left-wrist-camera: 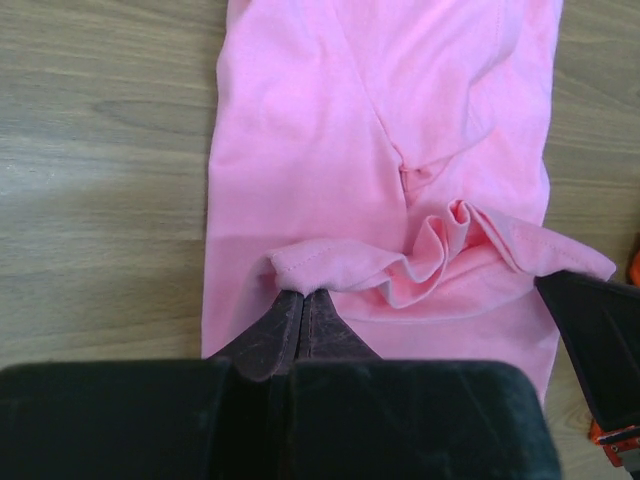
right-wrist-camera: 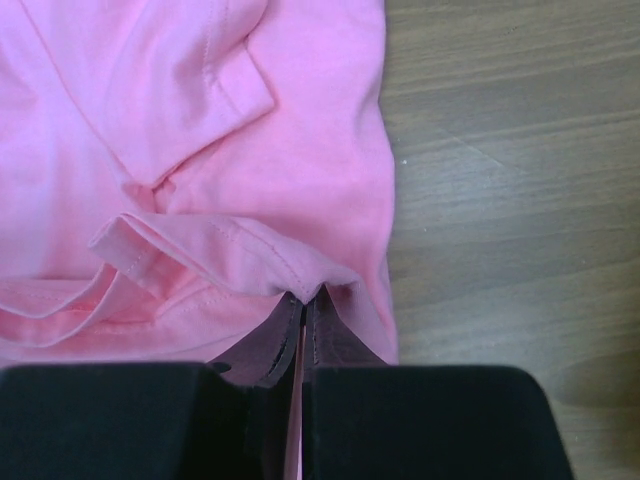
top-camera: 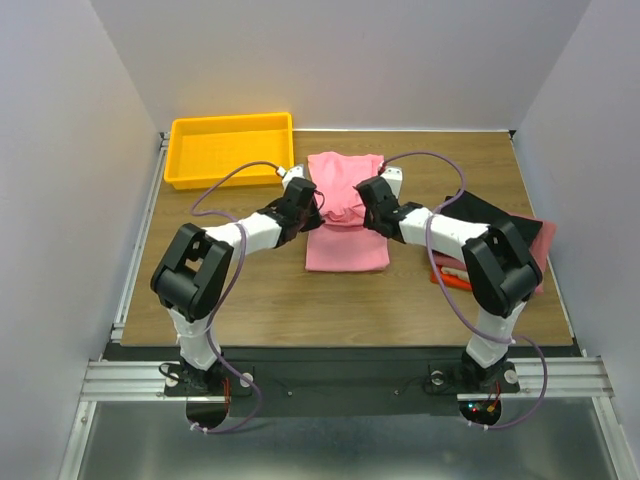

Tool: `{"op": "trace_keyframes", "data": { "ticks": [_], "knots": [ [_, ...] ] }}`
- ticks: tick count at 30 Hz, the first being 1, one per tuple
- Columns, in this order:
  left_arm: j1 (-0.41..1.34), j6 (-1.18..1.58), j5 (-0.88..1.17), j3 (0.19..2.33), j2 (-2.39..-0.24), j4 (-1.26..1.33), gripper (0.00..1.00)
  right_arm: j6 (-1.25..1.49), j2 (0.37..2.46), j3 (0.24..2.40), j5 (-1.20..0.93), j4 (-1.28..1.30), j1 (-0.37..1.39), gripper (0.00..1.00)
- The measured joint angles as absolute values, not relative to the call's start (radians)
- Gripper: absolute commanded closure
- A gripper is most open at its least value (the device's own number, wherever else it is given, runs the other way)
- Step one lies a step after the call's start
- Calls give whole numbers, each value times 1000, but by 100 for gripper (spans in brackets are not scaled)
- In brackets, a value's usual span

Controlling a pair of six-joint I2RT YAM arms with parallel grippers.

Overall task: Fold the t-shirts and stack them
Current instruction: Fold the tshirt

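Aluminium rail (top-camera: 340, 378) at the near edge of the wooden table (top-camera: 260, 300), carrying both arm bases; both arms reach forward and inward to the table's centre. Left gripper (top-camera: 305, 205) (left-wrist-camera: 302, 295): jaws closed to no visible gap, pinching a stitched edge of the pink shirt (top-camera: 345, 248) (left-wrist-camera: 300, 150) (right-wrist-camera: 300, 180) at its left side. Right gripper (top-camera: 372, 200) (right-wrist-camera: 302, 298): jaws likewise pressed together, a thin layer of the same edge caught between them at the shirt's right side. Pink shirt: central on the table, narrowed to a strip, long axis running from the near side toward the far wall; near end flat on the wood, far end reaching level with the yellow plastic tray (top-camera: 230, 150). The held edge crosses the strip from left to right, sagging and bunched into ruffles between the two grippers. A sleeve cuff lies turned in on the upper layer in the right wrist view; which end bears the collar cannot be told. Yellow plastic tray: far left corner, apart from the shirt. Right side of the table: black cloth (top-camera: 485, 208), another pink cloth (top-camera: 543, 238) and an orange-red cloth (top-camera: 447, 281), overlapping, partly hidden by the right arm.
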State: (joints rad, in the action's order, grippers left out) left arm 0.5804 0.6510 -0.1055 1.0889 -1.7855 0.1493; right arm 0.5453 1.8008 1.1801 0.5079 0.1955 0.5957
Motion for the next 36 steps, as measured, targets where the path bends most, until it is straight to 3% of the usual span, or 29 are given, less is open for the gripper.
{"op": "trace_keyframes", "data": {
  "ticks": [1, 2, 4, 5, 7, 8, 9, 15, 21, 30, 34, 36],
  "knots": [
    [578, 651, -104, 1092, -1795, 151, 100, 544, 1815, 1188, 505, 193, 590, 95],
    [574, 651, -103, 1096, -1803, 150, 96, 543, 1827, 1195, 500, 189, 587, 84],
    [568, 647, -93, 1110, -1827, 149, 67, 540, 1852, 1205, 498, 178, 580, 58],
    [567, 643, -86, 1119, -1836, 146, 50, 539, 1865, 1209, 497, 173, 576, 39],
    [565, 638, -78, 1132, -1846, 144, 40, 544, 1877, 1210, 496, 171, 574, 26],
    [565, 635, -71, 1137, -1847, 144, 13, 546, 1878, 1210, 497, 173, 574, 25],
    [564, 632, -68, 1140, -1847, 145, 1, 546, 1878, 1210, 496, 171, 574, 23],
    [562, 628, -33, 1129, -1818, 147, 1, 553, 1825, 1188, 486, 166, 574, 0],
    [563, 638, -2, 973, -1616, 160, 1, 561, 1643, 1069, 409, 154, 574, 0],
    [570, 683, 23, 694, -1398, 172, 2, 610, 1583, 913, 226, 148, 574, 0],
    [570, 700, 35, 627, -1394, 175, 12, 662, 1509, 798, 224, 155, 574, 2],
    [570, 707, 47, 611, -1394, 182, 21, 695, 1473, 756, 224, 157, 574, 8]
  ]
}}
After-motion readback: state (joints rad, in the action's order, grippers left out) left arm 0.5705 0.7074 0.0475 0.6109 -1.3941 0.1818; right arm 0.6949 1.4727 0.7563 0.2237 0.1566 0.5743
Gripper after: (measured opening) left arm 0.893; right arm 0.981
